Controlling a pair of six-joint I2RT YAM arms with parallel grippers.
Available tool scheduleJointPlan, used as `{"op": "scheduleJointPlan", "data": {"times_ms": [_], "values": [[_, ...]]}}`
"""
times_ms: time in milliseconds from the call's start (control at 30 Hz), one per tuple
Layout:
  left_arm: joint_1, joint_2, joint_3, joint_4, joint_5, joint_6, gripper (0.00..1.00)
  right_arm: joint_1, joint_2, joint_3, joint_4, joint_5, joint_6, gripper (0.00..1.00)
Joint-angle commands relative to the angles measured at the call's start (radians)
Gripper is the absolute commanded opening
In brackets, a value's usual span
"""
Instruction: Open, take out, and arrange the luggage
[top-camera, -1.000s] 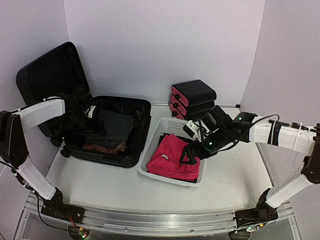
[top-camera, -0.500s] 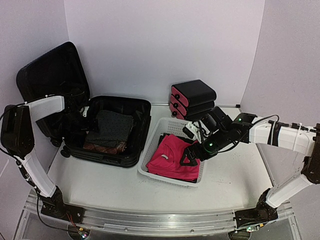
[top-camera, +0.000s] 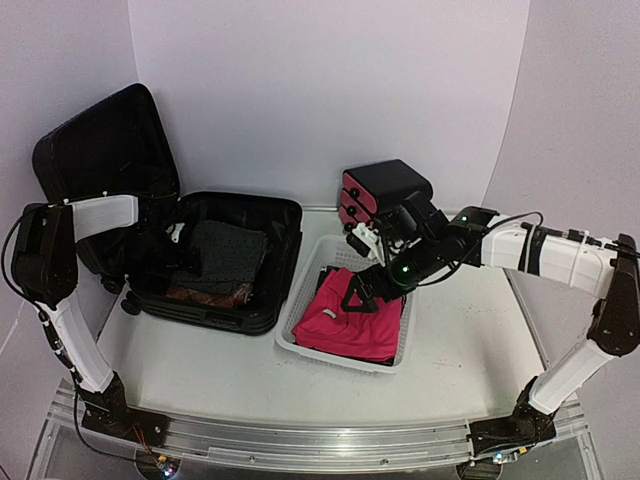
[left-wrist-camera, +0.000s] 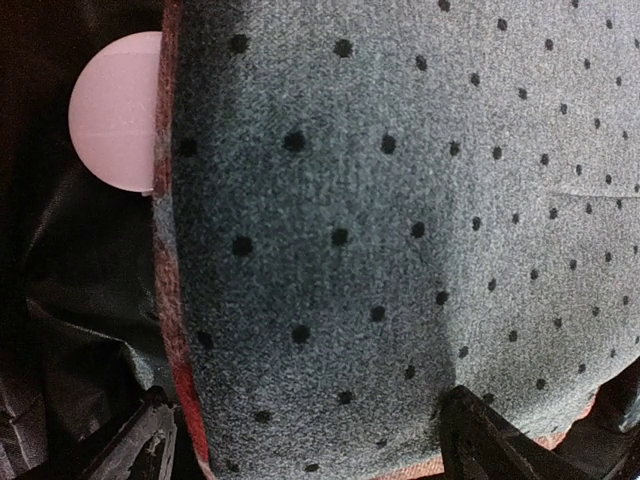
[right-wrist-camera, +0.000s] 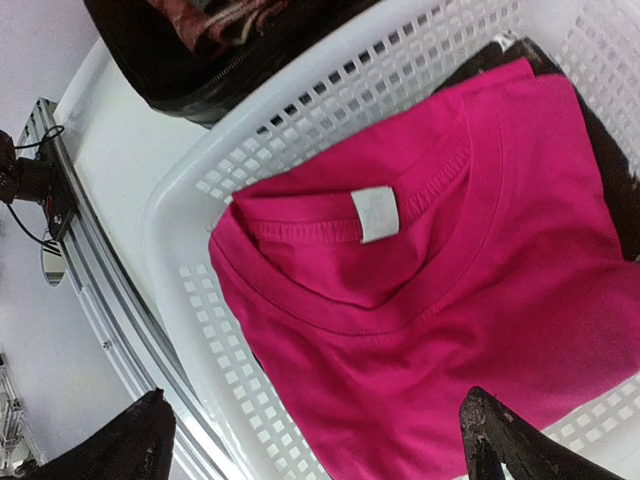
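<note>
- Cloth (left-wrist-camera: 380, 220), grey with dots, lies straight under the left gripper (left-wrist-camera: 310, 445) inside the luggage (top-camera: 288, 250); jaws wide, empty.
- Right gripper (right-wrist-camera: 315, 440), also wide, hangs over the basket (right-wrist-camera: 200, 200), farther off.

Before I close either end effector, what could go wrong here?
1. The open left end effector sits over the grey dotted cloth, which lies on a reddish garment in the black ribbed hard-shell suitcase; closing deep may lift both.
2. The open right end effector hovers over the pink T-shirt in the white mesh plastic basket; a finger driven low could catch a mesh hole.
</note>
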Motion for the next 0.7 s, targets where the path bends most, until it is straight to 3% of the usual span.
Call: {"op": "scheduleJointPlan", "data": {"times_ms": [0, 167, 500, 667], "values": [[-0.002, -0.004, 0.021, 0.010, -0.026, 0.014, 0.93, -0.002, 0.044, 0.139, 0.035, -0.004, -0.056, 0.98], [-0.001, 0.021, 0.016, 0.012, 0.026, 0.008, 0.88, 0.005, 0.125, 0.245, 0.077, 0.015, -0.082, 0.98], [-0.002, -0.029, 0.012, 0.012, 0.041, -0.021, 0.55, 0.056, 0.373, 0.534, 0.162, 0.137, -0.331, 0.98], [-0.002, -0.044, 0.015, 0.012, 0.078, -0.030, 0.40, 0.080, 0.513, 0.667, 0.207, 0.103, -0.485, 0.90]]}}
